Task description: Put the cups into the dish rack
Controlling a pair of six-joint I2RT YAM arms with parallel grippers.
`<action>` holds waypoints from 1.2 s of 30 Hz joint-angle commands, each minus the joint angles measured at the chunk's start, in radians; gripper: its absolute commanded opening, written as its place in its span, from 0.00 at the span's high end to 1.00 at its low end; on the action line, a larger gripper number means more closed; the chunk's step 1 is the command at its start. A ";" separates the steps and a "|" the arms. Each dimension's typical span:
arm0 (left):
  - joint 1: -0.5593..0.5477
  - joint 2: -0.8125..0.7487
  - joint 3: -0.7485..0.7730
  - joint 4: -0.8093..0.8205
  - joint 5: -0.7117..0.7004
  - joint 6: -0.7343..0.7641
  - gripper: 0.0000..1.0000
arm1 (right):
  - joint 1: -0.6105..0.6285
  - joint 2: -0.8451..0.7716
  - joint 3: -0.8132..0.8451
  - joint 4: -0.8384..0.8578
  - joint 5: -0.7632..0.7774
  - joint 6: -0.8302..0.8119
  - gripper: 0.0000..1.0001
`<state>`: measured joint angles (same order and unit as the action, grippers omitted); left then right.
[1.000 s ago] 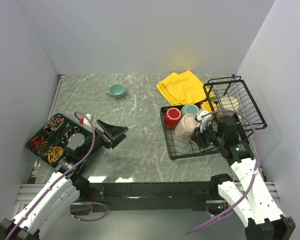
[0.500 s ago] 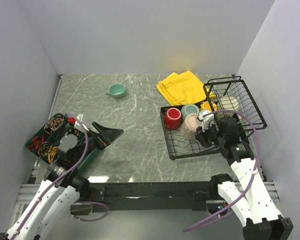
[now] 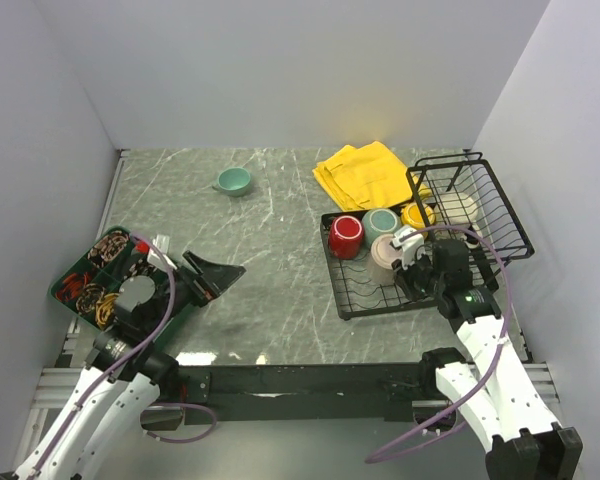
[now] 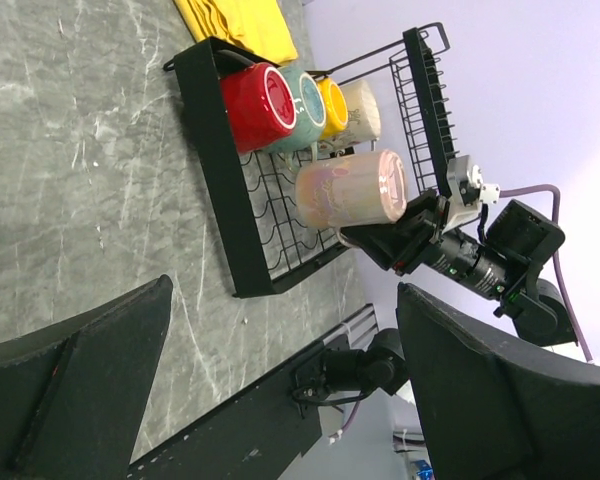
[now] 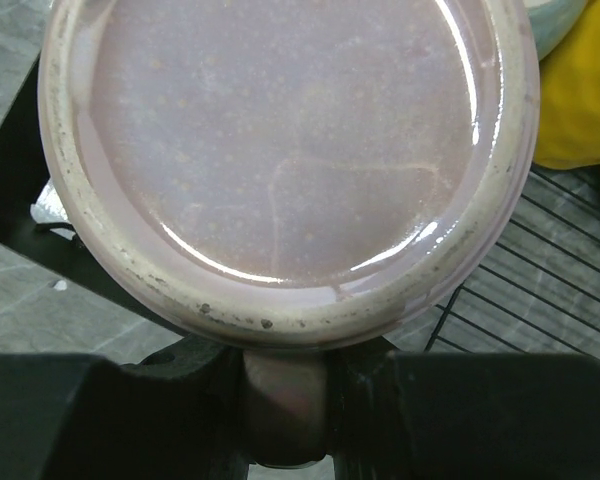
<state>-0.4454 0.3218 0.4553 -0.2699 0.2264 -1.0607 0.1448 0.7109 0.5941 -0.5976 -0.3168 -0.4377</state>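
Observation:
My right gripper (image 3: 408,262) is shut on the handle (image 5: 285,405) of the beige-pink cup (image 3: 386,252), which hangs bottom-up over the flat tray of the black dish rack (image 3: 352,305). Its glossy base (image 5: 285,140) fills the right wrist view. Red (image 3: 345,235), grey-teal (image 3: 381,221) and yellow (image 3: 416,214) cups sit in the rack, and a cream cup (image 3: 460,207) lies under the raised basket. A small teal cup (image 3: 233,180) stands alone far back on the table. My left gripper (image 3: 218,272) is open and holds nothing, raised at the left, away from the cups.
A dark green compartmented tray (image 3: 105,272) with small items lies at the left edge under my left arm. A yellow cloth (image 3: 365,172) lies behind the rack. White walls close in the table on three sides.
My right gripper has lowered the beige-pink cup and turned it bottom-up over the rack. My left arm has drawn back toward its base with its jaws spread wider.

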 commanded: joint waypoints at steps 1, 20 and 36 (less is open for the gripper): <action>0.005 -0.047 -0.017 -0.017 -0.018 -0.004 0.00 | -0.007 -0.004 0.027 0.147 0.018 -0.032 1.00; 0.005 -0.130 0.008 -0.107 -0.036 0.008 0.04 | -0.002 0.059 0.010 0.130 0.032 -0.098 1.00; 0.005 -0.096 -0.033 -0.026 -0.010 0.010 0.04 | 0.012 0.174 0.013 0.168 0.071 -0.113 1.00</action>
<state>-0.4454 0.2134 0.4244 -0.3538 0.2050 -1.0630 0.1482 0.8749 0.5812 -0.5686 -0.2531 -0.5346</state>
